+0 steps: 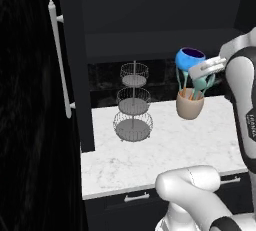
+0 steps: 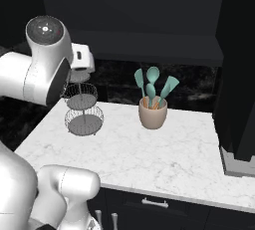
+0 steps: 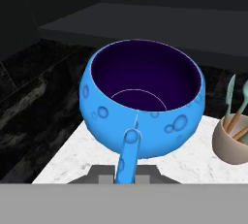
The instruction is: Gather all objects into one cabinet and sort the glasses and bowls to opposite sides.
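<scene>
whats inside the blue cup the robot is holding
The blue cup looks empty: the hand view shows a dark purple inside and a bare round bottom. Its near wall hides a little of the inner near side. The end effector holds it above the counter.

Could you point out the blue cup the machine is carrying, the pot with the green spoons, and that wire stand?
blue cup [image 3: 145, 99]: hand view, on its dark inside.
utensil pot [image 2: 153, 116]: right base view, on its tan side.
wire stand [image 1: 133, 107]: left base view, on its middle tier.
</scene>
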Available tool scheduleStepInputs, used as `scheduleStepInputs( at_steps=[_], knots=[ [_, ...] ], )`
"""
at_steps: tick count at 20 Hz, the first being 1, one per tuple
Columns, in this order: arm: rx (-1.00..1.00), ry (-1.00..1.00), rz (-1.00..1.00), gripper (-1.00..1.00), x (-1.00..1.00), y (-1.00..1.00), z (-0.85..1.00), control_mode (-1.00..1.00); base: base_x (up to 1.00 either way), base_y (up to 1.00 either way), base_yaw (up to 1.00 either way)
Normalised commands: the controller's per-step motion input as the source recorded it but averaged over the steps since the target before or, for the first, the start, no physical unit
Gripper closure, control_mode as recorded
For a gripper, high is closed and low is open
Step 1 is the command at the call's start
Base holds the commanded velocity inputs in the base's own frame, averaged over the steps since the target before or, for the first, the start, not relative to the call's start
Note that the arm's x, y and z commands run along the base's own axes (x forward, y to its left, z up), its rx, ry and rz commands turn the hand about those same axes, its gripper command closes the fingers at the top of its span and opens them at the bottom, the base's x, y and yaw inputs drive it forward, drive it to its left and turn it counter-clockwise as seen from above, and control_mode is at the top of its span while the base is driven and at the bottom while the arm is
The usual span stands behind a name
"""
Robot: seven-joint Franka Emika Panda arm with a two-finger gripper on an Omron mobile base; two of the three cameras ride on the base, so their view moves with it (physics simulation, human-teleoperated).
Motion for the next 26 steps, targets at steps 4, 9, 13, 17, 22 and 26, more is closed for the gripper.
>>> scheduleStepInputs(
  at_steps=[4, 9, 13, 17, 22, 26],
  knots=[
    [-0.04, 0.0, 0.03, 1.0, -0.74, 0.07, 0.0, -1.0, 0.0, 0.0, 0.0],
    [0.0, 0.0, 0.0, 1.0, -0.06, 0.0, 0.0, -1.0, 0.0, 0.0, 0.0],
    [0.0, 0.0, 0.0, 1.0, 0.0, 0.0, 0.0, -1.0, 0.0, 0.0, 0.0],
    [0.0, 0.0, 0.0, 1.0, -0.02, 0.0, 0.0, -1.0, 0.0, 0.0, 0.0],
    [0.0, 0.0, 0.0, 1.0, 0.0, 0.0, 0.0, 1.0, -0.69, 0.0, 0.0],
    [0.0, 0.0, 0.0, 1.0, 0.0, 0.0, 0.0, 1.0, -1.0, -0.1, -0.01]
  ],
)
